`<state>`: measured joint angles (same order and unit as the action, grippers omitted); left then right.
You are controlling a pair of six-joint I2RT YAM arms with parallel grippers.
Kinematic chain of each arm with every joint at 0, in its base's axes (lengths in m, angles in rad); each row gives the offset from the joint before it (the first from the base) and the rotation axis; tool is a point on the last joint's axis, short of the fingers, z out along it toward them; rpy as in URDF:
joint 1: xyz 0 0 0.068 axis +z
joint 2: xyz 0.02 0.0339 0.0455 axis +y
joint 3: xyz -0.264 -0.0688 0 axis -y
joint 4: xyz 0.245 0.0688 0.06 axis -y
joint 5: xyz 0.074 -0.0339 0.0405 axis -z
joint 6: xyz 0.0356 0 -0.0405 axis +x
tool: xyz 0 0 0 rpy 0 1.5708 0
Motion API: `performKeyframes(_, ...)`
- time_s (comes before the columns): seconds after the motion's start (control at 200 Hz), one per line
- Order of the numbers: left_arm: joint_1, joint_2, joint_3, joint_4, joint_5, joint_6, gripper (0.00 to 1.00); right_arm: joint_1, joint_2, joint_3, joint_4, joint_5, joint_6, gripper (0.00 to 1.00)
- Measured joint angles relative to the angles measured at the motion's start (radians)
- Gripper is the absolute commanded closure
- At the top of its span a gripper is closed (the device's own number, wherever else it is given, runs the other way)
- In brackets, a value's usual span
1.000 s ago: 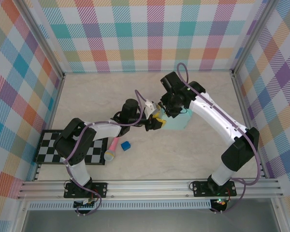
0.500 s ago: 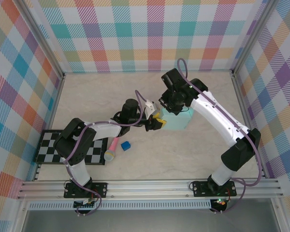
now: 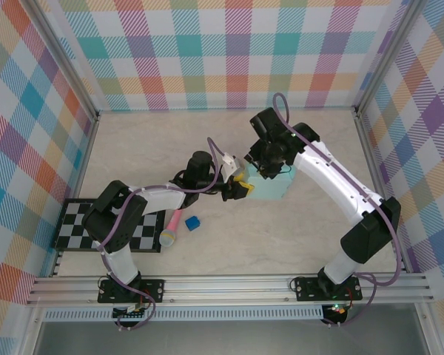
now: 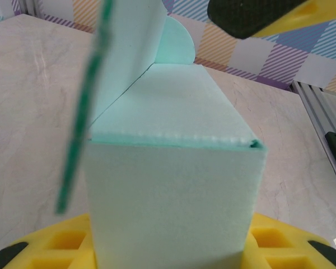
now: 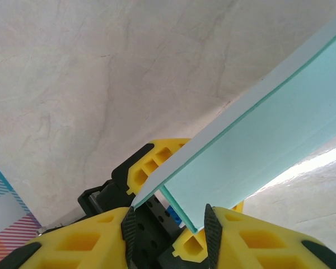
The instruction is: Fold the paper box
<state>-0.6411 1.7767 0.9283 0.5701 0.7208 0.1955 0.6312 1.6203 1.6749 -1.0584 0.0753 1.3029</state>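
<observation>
The paper box (image 3: 275,187), pale mint card, is held up above the table mid-scene. My left gripper (image 3: 239,188) is shut on its left end; in the left wrist view the box (image 4: 173,190) sits between the yellow fingers (image 4: 56,246), with one flap (image 4: 123,50) standing up at its left. My right gripper (image 3: 263,171) hangs over the box's upper left corner. In the right wrist view its jaws (image 5: 168,224) stand apart, with the corners of two mint flaps (image 5: 257,140) reaching down between the black pads (image 5: 211,230). The left gripper (image 5: 151,168) shows just behind them.
A small dark blue cube (image 3: 192,222) and a pink-handled item (image 3: 172,228) lie left of the box, beside a checkerboard (image 3: 81,225). Plaid walls and metal rails enclose the table (image 3: 155,140), which stretches bare behind both arms.
The right gripper has shifted slightly to the right over the box's top edge and its jaws have come apart. The left arm has held still on the box.
</observation>
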Motion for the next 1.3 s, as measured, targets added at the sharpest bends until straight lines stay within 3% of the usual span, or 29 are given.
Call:
performKeyframes(0.215,0.000,0.000,0.001,0.008,0.003,0.000,0.79,0.000,0.006,0.000,0.034,-0.058,0.056,0.62)
performKeyframes(0.6,0.000,0.000,0.001,0.006,0.005,0.000,0.79,0.001,0.020,0.000,0.050,-0.050,0.073,0.83)
performKeyframes(0.875,0.000,0.000,0.002,0.005,0.003,0.000,0.79,0.008,0.019,0.000,0.031,0.004,-0.005,1.00)
performKeyframes(1.3,-0.001,0.000,0.005,0.011,0.022,0.000,0.80,0.002,-0.016,-0.030,0.042,0.008,-0.231,1.00)
